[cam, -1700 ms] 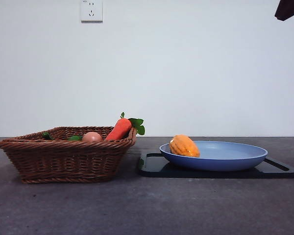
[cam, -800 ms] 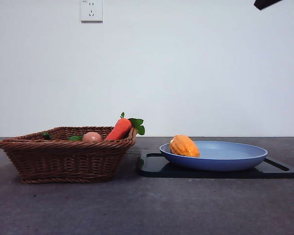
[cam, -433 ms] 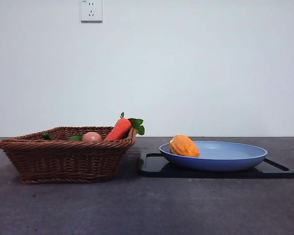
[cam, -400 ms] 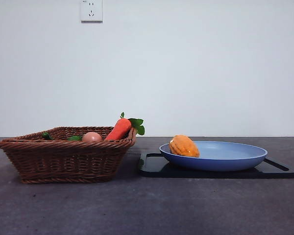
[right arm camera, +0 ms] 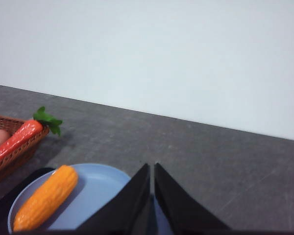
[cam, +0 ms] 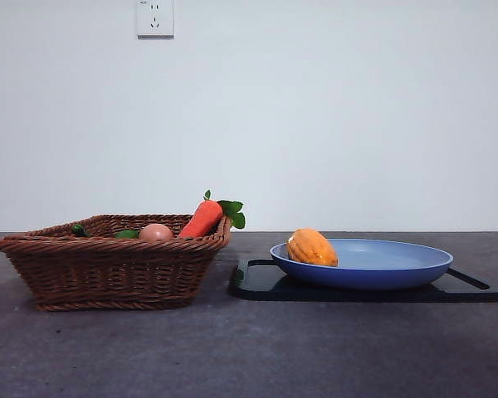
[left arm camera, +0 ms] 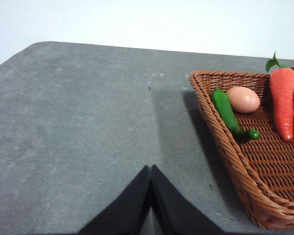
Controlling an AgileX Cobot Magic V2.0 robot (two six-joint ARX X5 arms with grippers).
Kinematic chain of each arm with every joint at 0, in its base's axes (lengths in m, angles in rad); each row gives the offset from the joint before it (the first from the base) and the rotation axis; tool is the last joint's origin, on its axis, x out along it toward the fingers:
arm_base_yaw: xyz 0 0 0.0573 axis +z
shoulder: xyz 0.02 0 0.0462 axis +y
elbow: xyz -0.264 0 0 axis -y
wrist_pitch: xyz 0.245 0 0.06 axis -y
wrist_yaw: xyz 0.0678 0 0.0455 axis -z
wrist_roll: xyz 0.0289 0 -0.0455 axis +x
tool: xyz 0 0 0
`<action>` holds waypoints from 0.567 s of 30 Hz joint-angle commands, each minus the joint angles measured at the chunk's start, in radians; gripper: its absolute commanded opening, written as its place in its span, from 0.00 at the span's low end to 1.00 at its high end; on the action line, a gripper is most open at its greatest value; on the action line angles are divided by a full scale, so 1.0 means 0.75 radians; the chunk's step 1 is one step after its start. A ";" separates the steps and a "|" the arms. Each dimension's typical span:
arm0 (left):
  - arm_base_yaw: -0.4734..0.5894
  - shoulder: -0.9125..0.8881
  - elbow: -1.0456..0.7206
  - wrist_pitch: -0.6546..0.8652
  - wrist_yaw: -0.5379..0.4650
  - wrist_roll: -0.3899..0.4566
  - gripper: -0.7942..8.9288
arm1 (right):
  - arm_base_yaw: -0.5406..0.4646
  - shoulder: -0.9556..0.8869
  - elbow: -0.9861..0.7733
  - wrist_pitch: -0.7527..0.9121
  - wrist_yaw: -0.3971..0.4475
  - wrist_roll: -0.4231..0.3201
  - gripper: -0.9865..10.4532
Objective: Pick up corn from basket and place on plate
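Observation:
The yellow-orange corn (cam: 312, 247) lies in the light-blue plate (cam: 398, 272), near its left rim; the right wrist view shows the corn (right arm camera: 45, 197) lengthwise on the plate (right arm camera: 95, 196). The brown wicker basket (cam: 108, 269) stands to the plate's left. My right gripper (right arm camera: 152, 167) is shut, raised above the plate and apart from the corn. Shut as well, my left gripper (left arm camera: 151, 168) hangs over bare table beside the basket (left arm camera: 225, 156). Neither gripper shows in the front view.
In the basket lie a red-orange carrot (left arm camera: 283, 102), a pinkish egg (left arm camera: 243, 99) and a green pepper (left arm camera: 229, 113). The carrot (cam: 203, 218) leans over the rim. A flat black tray (cam: 261, 282) lies under the plate. Wall with a socket (cam: 154, 18) stands behind.
The black arm tip at the top right corner of the front view rose and left the picture. The corn, plate and basket have not moved.

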 commanded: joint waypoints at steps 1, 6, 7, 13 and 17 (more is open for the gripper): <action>0.003 -0.003 -0.037 -0.006 -0.003 -0.003 0.09 | -0.001 -0.081 -0.092 0.037 0.006 0.055 0.09; 0.003 -0.003 -0.037 -0.006 -0.003 -0.003 0.09 | -0.001 -0.222 -0.256 0.090 0.040 0.106 0.09; 0.003 -0.003 -0.037 -0.006 -0.003 -0.003 0.09 | -0.001 -0.242 -0.278 0.090 0.040 0.113 0.09; 0.003 -0.003 -0.037 -0.006 -0.003 -0.003 0.09 | 0.000 -0.338 -0.382 0.087 0.041 0.132 0.09; 0.003 -0.003 -0.037 -0.006 -0.003 -0.003 0.09 | 0.000 -0.359 -0.416 0.073 0.041 0.136 0.09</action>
